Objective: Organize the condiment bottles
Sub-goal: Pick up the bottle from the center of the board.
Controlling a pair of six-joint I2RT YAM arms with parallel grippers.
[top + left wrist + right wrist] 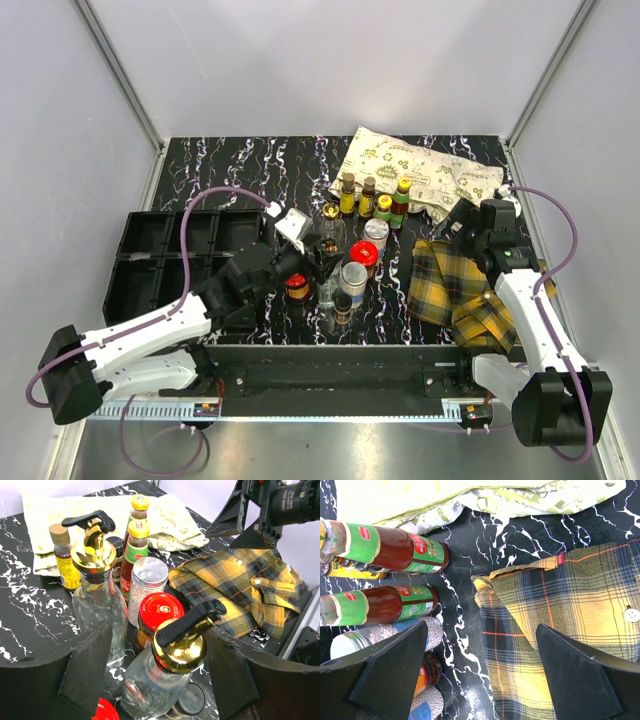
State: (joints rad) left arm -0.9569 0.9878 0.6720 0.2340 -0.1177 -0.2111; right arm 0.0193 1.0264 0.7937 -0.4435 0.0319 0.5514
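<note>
Both jaw pairs gape empty. Our left gripper [157, 672] straddles a gold-capped bottle [180, 647] mid-table; in its wrist view a red-lidded jar [161, 611] crowds at twelve o'clock, so we risk toppling both.

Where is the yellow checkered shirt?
In the top view, the checkered shirt lies on the right side of the table, just right of the bottles and in front of the cream patterned cloth.

Saw gold-capped clear bottle [180, 652] inside left gripper [157, 672], red-lidded jar [161, 611] just beyond; noted yellow-navy plaid shirt [570, 620] under right gripper [480, 675], black white-veined tabletop [470, 555].
</note>
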